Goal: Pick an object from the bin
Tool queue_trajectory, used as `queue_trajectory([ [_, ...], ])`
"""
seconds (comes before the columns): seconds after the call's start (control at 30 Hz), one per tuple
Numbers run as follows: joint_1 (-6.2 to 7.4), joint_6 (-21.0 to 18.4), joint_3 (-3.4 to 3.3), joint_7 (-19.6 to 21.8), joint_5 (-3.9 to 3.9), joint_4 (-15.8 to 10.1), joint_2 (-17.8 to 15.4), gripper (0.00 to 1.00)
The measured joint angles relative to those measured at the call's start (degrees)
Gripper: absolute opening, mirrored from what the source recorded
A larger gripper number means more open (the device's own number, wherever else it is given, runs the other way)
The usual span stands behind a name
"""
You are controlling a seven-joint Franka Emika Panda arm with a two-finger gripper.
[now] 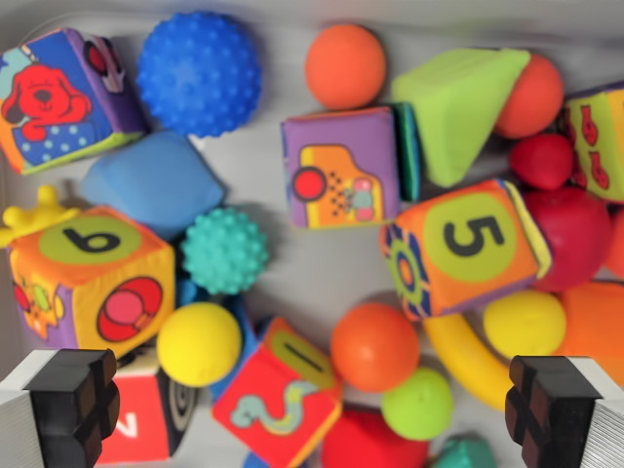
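The gripper (310,414) hangs with jaws wide, holding nothing, over the bin (292,263). Near its far edge lie one spiky blue ball (199,73) and one orange ball (345,65); two numbered cloth cubes (90,278) (466,246) sit mid-bin.

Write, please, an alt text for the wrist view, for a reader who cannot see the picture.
Looking straight down, the open gripper hangs over a grey bin crowded with soft toys, holding nothing. An orange ball lies between its fingers, beside a yellow ball and a cloth cube marked 5. A blue spiky ball sits near the top.
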Motion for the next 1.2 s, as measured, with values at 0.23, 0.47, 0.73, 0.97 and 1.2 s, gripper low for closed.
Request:
queue_trajectory([
  [0.23, 0.61, 1.0, 0.17, 1.5, -0.03, -2.1, -1.0, 1.00],
  [0.47, 1.44, 2.3, 0.45, 3.6, -0.16, -5.0, -2.2, 1.00],
  [0.73, 2.39, 4.0, 0.97, 6.4, -0.28, -8.4, -3.7, 1.00],
  [0.97, 3.27, 5.5, 1.54, 9.1, -0.35, -11.6, -5.0, 1.00],
  [1.2, 4.36, 7.2, 2.29, 12.4, -0.38, -15.2, -6.3, 1.00],
])
